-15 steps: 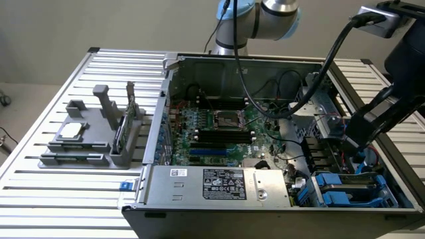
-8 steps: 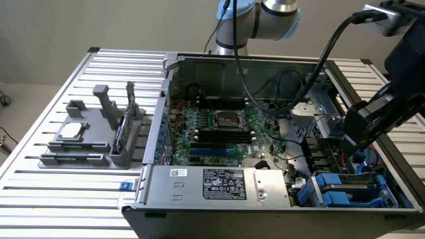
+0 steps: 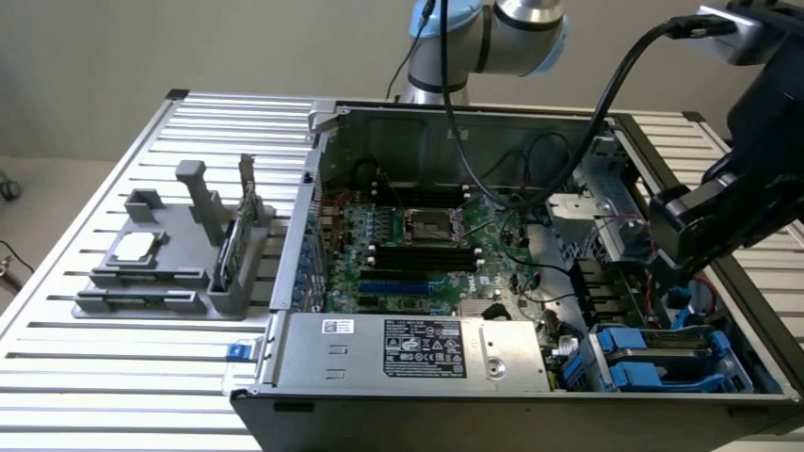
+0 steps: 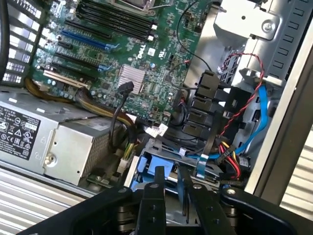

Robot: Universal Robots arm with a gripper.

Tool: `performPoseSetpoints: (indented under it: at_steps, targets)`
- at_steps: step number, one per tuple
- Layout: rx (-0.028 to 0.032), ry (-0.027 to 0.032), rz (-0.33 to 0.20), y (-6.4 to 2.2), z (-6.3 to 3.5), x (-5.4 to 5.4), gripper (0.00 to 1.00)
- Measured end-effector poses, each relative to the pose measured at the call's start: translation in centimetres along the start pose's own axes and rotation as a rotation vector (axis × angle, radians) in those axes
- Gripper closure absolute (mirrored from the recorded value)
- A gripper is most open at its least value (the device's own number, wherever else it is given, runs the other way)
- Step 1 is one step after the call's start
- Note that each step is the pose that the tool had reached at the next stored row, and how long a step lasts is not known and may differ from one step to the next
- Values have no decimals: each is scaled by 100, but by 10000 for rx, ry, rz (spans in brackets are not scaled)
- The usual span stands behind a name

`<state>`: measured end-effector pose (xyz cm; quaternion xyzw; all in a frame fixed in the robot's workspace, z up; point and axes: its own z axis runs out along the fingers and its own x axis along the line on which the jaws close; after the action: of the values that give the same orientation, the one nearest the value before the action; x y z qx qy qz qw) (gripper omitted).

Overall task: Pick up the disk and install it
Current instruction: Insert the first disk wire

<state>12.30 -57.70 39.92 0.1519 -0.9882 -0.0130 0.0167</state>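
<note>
Between the fingers: a narrow gap; two black bars standing apart, gripper just above a blue carrier edge.
Disk: blue plastic frame, lying in the corner bay of the open computer case.
Beside it: one boxy grey power supply.
Tabletop: ribbed metal slats.

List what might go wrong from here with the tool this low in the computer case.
1. A blue cable and red-and-black wires run right beside the tool, near the disk with its blue frame; they might snag.
2. In the exterior view the arm hangs close to the case wall on that view's right; a sideways move could bump it.
</note>
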Motion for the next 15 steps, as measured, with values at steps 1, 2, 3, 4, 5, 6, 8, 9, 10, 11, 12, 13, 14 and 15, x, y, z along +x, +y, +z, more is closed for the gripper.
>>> performPoseSetpoints:
  at_steps: [1, 2, 3, 4, 5, 6, 8, 9, 10, 11, 12, 13, 14, 15]
  targets:
    - [-7, -5, 149, 0, 0, 0, 73]
    - [-13, -11, 297, 0, 0, 0, 80]
    - [-20, -16, 446, 0, 0, 0, 80]
    - [-27, -21, 594, 0, 0, 0, 80]
    - [-34, -27, 743, 0, 0, 0, 80]
    - [-42, -33, 901, 0, 0, 0, 80]
    - [-56, -44, 1202, 0, 0, 0, 80]
    - [-63, -49, 1351, 0, 0, 0, 80]
    - [-70, -55, 1500, 0, 0, 0, 80]
    - [-78, -60, 1648, 0, 0, 0, 80]
    - [-85, -66, 1796, 0, 0, 0, 80]
    - [-93, -71, 1944, 0, 0, 0, 80]
    - [-100, -77, 2092, 0, 0, 0, 80]
    - [-109, -83, 2254, 0, 0, 0, 80]
